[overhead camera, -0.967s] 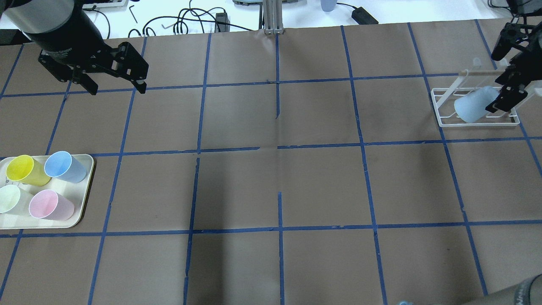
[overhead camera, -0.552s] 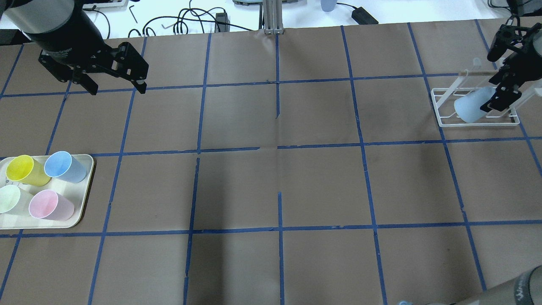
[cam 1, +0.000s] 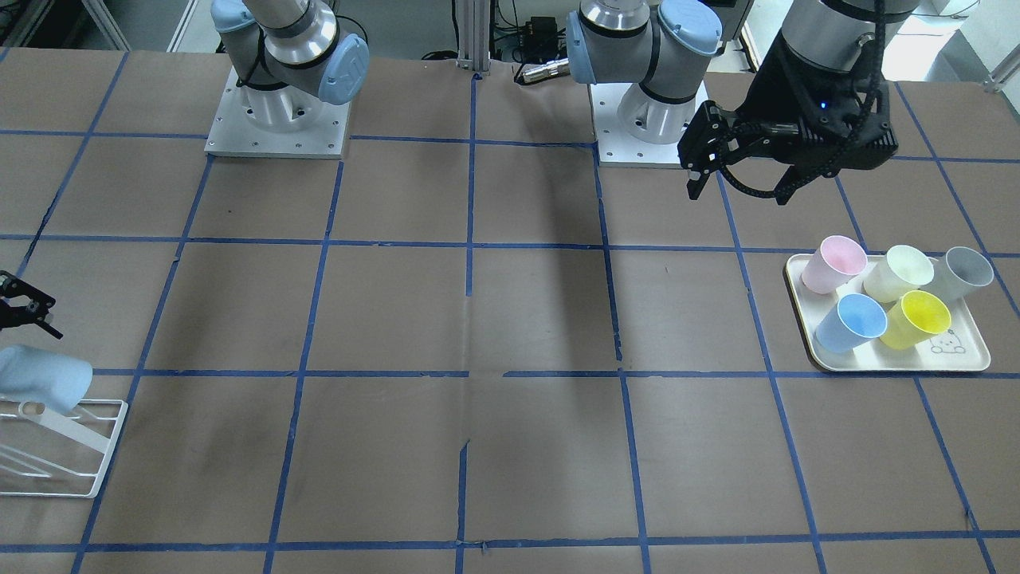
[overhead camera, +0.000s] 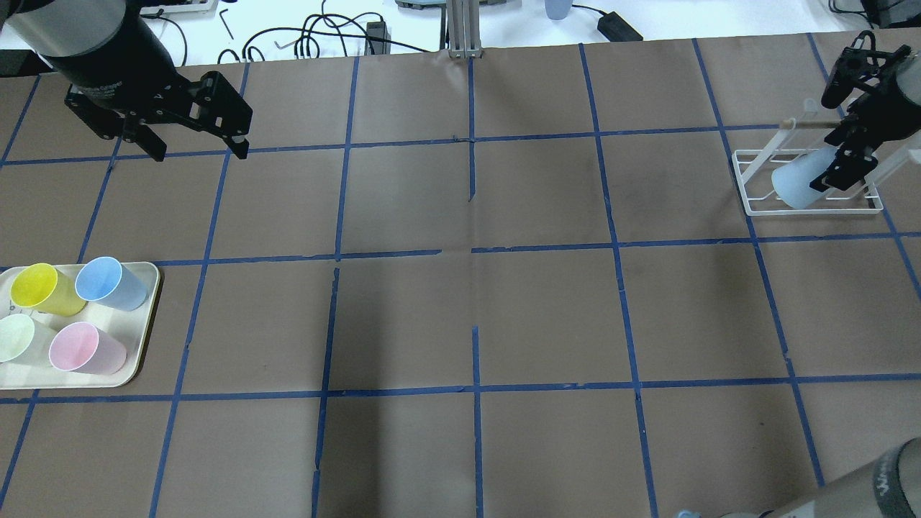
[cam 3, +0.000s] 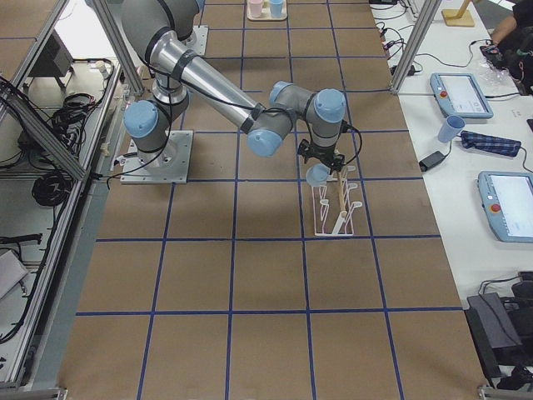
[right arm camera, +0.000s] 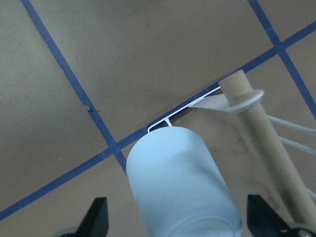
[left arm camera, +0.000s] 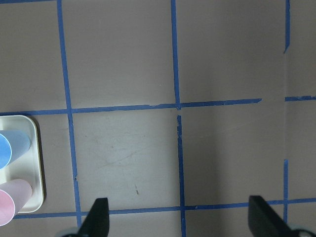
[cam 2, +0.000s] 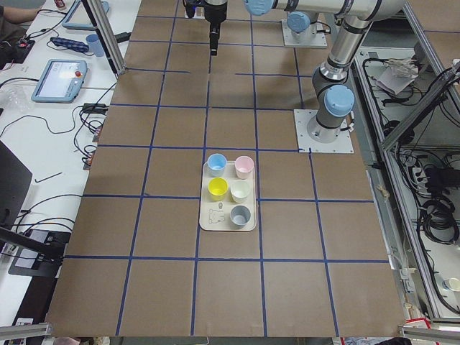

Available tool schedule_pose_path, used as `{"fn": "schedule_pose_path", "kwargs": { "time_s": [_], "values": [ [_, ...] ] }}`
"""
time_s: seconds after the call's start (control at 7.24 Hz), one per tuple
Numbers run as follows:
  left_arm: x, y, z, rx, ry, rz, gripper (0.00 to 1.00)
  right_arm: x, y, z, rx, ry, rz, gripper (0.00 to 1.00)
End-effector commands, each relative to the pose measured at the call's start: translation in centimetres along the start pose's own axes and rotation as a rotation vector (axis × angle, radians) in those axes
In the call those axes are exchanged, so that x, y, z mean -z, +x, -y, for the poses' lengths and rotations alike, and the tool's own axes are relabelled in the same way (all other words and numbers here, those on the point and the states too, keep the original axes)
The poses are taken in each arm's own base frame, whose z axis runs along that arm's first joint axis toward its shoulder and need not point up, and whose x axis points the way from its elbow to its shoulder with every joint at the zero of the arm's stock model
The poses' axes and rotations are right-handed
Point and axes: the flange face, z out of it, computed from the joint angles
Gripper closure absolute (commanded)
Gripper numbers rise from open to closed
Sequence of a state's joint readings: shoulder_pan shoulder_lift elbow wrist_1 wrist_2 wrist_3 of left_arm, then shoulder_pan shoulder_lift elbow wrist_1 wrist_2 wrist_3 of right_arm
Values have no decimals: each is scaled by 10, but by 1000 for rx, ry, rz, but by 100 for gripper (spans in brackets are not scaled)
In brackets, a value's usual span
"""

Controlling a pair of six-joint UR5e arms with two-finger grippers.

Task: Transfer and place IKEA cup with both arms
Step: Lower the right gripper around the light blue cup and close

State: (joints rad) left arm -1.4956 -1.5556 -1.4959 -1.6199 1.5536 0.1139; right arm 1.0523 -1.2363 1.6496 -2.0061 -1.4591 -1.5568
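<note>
Taped table (overhead camera: pixel 547 316): cup tray (overhead camera: pixel 144 338) left; rack dowel (right arm camera: pixel 269 143) beside IKEA cup (right arm camera: pixel 180 182).

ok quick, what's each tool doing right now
Left tool: open, holding nothing.
Right tool: open, fingers still above the IKEA cup on the rack, not shut on it.

The IKEA cup (right arm camera: pixel 182 187) runs off the right wrist view's lower edge, its rim unseen, and only the tips of the fingers (right arm camera: pixel 97 217) show there. At the left edge of the bench (overhead camera: pixel 468 316), the overhead view's border cuts the tray (overhead camera: pixel 137 324) and pale green cup (overhead camera: pixel 14 338).
</note>
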Motion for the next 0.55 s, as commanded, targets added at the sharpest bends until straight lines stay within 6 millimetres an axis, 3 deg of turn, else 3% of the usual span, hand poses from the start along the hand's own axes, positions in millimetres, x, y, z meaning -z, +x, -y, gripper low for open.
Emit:
{"fn": "schedule_pose_path", "kwargs": {
  "time_s": [0.0, 0.41],
  "values": [
    [-1, 0, 0, -1, -1, 0, 0, -8, 2, -1, -1, 0, 11, 0],
    [-1, 0, 0, -1, -1, 0, 0, -15, 5, -2, -4, 1, 22, 0]
  ]
}}
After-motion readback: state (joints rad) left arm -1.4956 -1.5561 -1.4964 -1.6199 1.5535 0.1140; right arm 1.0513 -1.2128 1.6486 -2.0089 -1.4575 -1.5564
